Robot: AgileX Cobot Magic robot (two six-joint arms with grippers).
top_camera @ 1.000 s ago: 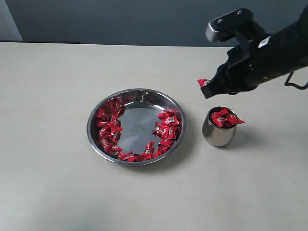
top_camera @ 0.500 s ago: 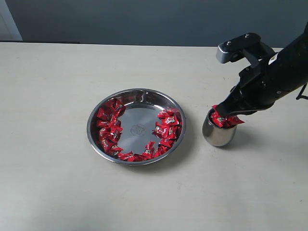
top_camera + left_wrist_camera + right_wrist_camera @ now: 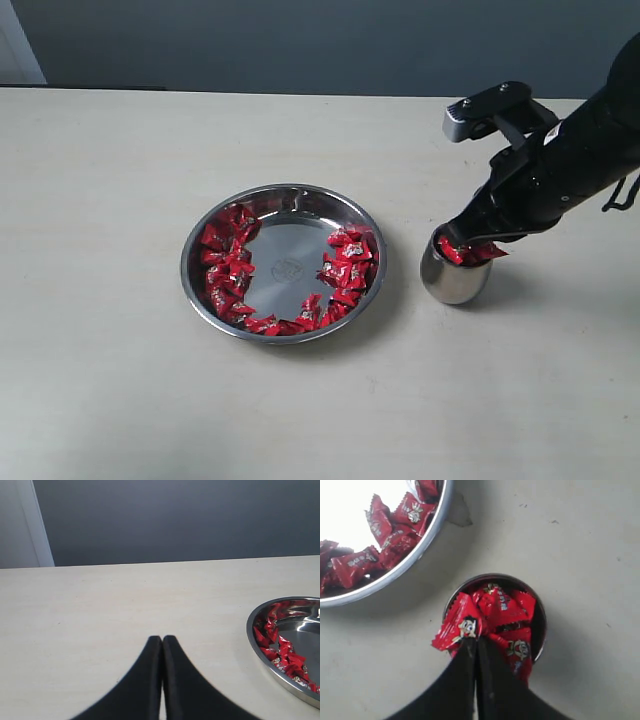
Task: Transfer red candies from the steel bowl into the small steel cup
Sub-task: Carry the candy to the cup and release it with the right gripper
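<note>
Shiny red wrapped candies [image 3: 345,265] lie in two clumps along the sides of the wide shallow steel bowl [image 3: 290,245], and a bunch more are heaped in the small rounded steel cup [image 3: 450,285] just beside it on the pale counter [image 3: 100,380]. Right jaws are pinched tight on one red candy [image 3: 460,627] at the cup's rim. Left jaws are closed, holding nothing.

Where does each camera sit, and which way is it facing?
Exterior: high, off the arms, looking down on table, bowl and cup; right arm and right pincer show.
Left wrist: low over the table, facing a wall; shut left pincer shows.
Right wrist: above the cup, looking down; shut right pincer pinches a candy.
Shared: all show the bowl.
</note>
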